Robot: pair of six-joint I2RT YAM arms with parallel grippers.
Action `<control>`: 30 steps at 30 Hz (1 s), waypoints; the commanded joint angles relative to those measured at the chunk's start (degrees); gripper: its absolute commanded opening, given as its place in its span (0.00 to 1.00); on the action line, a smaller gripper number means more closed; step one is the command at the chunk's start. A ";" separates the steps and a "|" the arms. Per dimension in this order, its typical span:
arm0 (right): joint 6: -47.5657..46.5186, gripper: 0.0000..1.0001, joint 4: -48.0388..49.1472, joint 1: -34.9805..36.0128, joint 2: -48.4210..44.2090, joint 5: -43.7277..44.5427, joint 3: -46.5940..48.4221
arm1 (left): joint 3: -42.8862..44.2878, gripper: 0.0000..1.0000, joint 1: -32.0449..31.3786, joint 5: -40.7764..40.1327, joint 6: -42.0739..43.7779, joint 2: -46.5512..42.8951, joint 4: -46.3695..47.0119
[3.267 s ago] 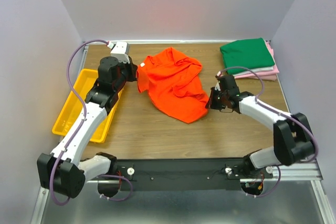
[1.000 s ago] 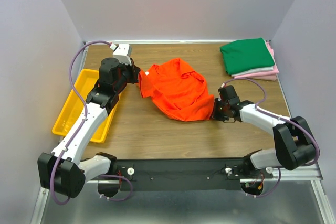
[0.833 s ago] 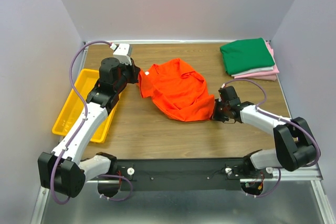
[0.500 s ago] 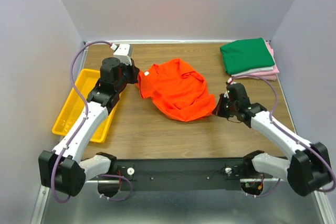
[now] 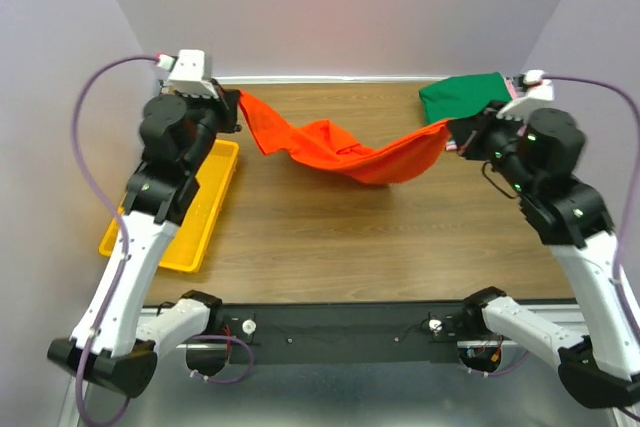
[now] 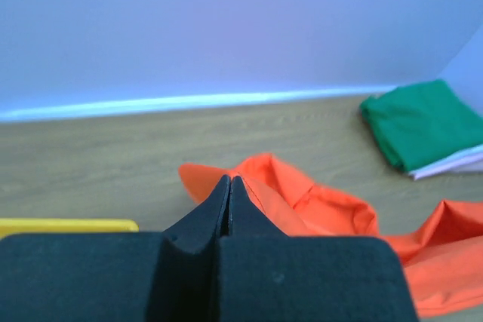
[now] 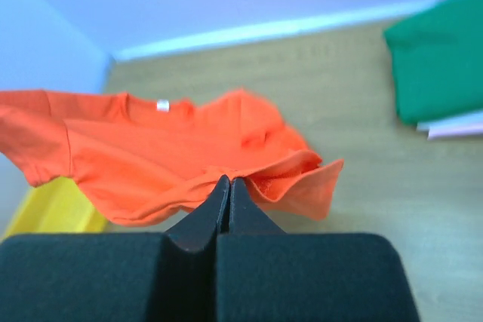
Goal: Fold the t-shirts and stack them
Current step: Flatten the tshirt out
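**A:** Where is the orange shirt?

**B:** It is strung between the two hands over the far half of the table. Its long axis runs left to right. One end is up at the left hand by the far left corner, and the other is at the right hand toward the far right corner.

**A:** And the hands themselves?

**B:** Both are clenched, each pinching an edge of the cloth. In each wrist view the jaws press together with no gap, and orange cloth spills out from just behind the tips.

**A:** Is the shirt taut?

**B:** No, it sags in the middle. The lowest fold hangs close to the table, but I cannot tell whether it brushes the wood.

**A:** What does the next move turn on?

**B:** I'd say it turns on that left-to-right span. Neither arm is nearer, since each holds one end, so to lay the shirt flat they would have to come down together and keep the line level. The right side has less room, because the stack, green on top, sits in the far right corner just beside the right hand. The tray lies along the left edge, below the left arm.
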 commanded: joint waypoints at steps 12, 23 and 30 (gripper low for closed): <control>-5.66 0.00 -3.12 0.24 -2.78 3.22 22.30 | 14.56 0.00 0.29 -2.09 -1.68 -15.23 -3.57; -8.65 0.00 3.37 0.15 10.14 17.10 13.69 | 10.68 0.00 0.29 -1.11 -2.83 -0.04 2.33; -9.45 0.00 4.26 0.15 15.33 20.63 14.91 | 17.19 0.00 0.29 -2.35 -2.47 6.30 2.15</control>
